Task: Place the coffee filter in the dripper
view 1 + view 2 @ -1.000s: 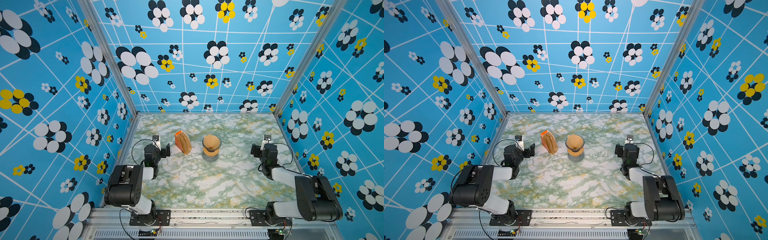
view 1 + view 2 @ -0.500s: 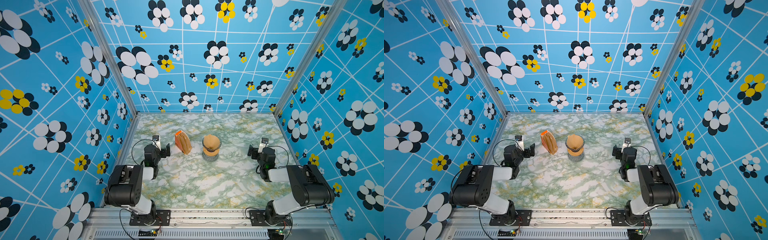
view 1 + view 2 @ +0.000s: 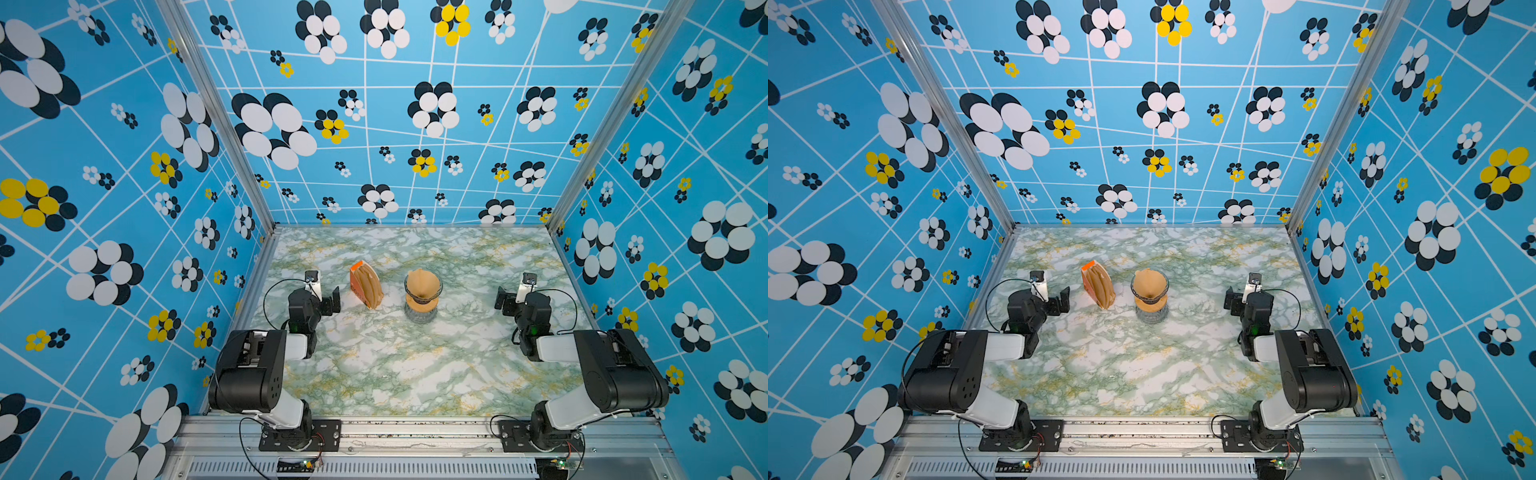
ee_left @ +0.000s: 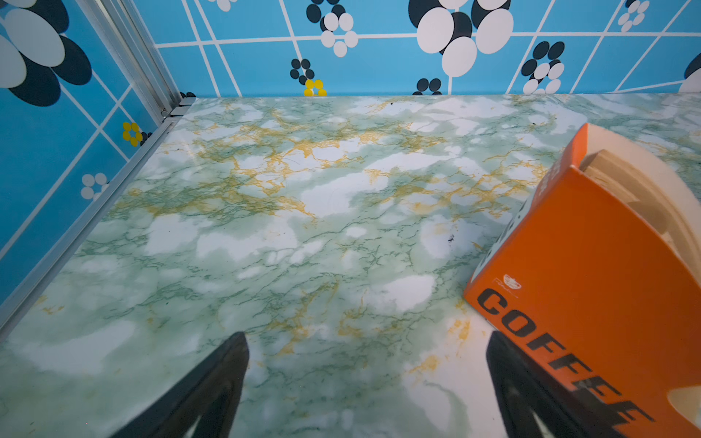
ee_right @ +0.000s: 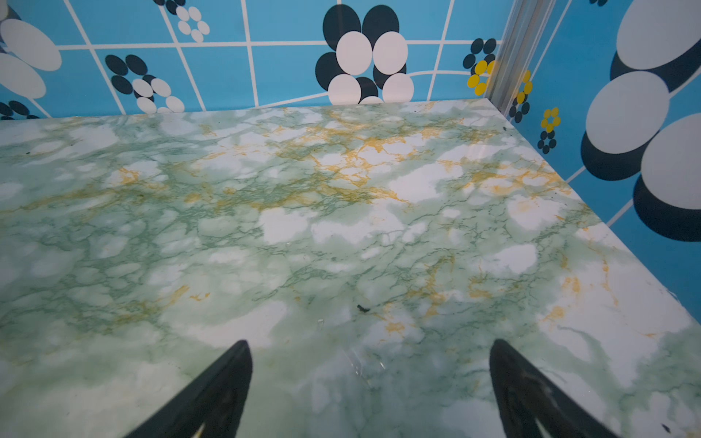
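The coffee filter (image 3: 422, 285) sits inside the dripper (image 3: 423, 296), its tan paper lining the glass cone, in both top views (image 3: 1149, 284). The dripper (image 3: 1150, 297) stands upright near the middle of the marbled worktop (image 3: 415, 365), on a wooden ring over a clear glass vessel. Just beside it, on the left arm's side, stands an orange packet (image 3: 365, 285) of tan papers, apart from the dripper. The left pincer (image 3: 328, 300) is released, its jaws spread wide and nothing between them; in the left wrist view the orange packet (image 4: 591, 273) appears close by one dark finger (image 4: 531, 394), contact cannot be determined. The right pincer (image 3: 508, 300) is likewise released and empty, well apart from the dripper; its wrist view shows bare worktop (image 5: 341, 227) between the spread fingers (image 5: 212, 394).
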`<state>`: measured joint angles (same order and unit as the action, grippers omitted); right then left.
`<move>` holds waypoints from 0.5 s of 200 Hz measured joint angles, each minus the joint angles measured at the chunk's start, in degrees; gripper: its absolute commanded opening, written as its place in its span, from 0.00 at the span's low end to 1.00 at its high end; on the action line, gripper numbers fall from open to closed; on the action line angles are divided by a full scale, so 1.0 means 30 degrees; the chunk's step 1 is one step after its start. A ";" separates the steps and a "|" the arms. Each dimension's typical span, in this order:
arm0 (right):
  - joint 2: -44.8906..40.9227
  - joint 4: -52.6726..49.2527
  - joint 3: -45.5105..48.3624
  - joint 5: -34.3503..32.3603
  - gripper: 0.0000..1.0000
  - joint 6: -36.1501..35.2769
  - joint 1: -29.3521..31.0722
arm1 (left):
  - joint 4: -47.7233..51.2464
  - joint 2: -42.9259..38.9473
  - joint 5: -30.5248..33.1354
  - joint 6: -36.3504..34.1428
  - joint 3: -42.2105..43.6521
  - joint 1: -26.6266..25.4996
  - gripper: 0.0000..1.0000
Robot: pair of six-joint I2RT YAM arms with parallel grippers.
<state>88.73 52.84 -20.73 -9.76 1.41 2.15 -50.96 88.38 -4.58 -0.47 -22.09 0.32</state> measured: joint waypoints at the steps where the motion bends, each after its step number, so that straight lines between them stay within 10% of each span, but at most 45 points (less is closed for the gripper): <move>1: 0.0000 0.0000 0.0000 0.0015 0.99 -0.0007 0.0000 | 0.0000 0.0000 0.0000 0.0000 0.0000 0.0000 0.99; 100: 0.0000 0.0022 0.0000 0.0291 0.99 -0.0255 -0.0022 | 0.0000 0.0000 0.0000 0.0000 0.0000 0.0000 0.99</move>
<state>88.73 52.90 -20.73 -8.88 0.64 2.09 -50.96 88.38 -4.58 -0.47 -22.09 0.32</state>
